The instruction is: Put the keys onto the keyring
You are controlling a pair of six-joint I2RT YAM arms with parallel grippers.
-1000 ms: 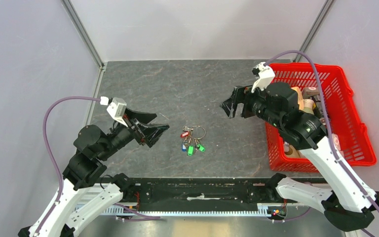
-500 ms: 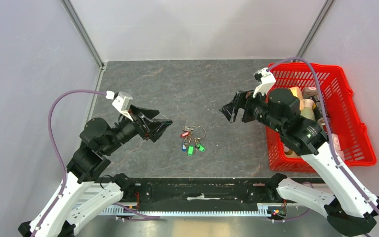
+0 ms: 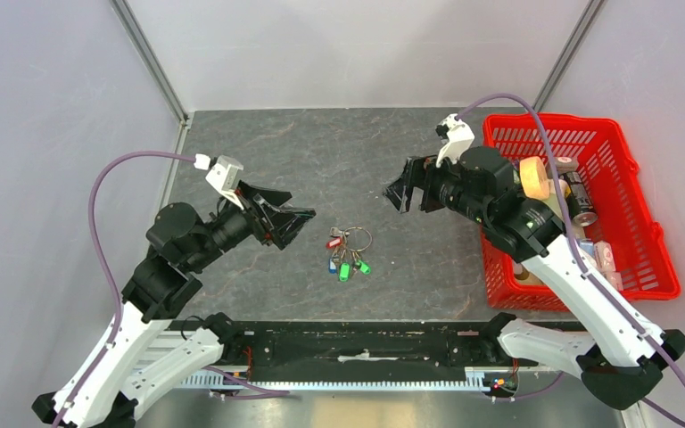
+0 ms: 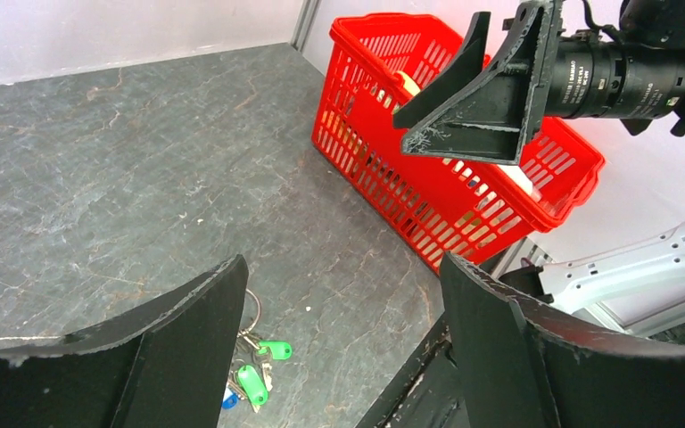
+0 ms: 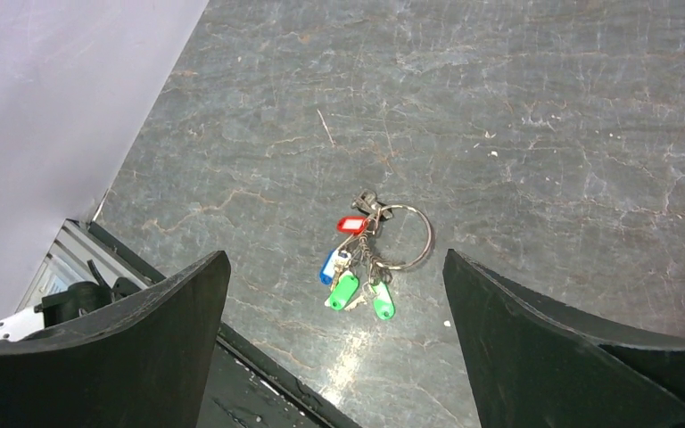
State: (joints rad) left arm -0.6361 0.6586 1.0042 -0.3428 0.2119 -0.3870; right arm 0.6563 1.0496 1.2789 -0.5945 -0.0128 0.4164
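The keys lie bunched at the keyring.

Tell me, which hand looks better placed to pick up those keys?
Probably the left hand: seen from above it hangs open nearer the keys, which show close beneath it in its own camera. The right hand, also open, frames them well but sits farther off.

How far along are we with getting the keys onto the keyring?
Looks done: the keys lie fanned from the keyring on the table, apparently threaded, though the links are too small to confirm. In hand: nothing; the left end effector and right end effector hover open, apart from the bunch. Left: perhaps only a check that every key is on.
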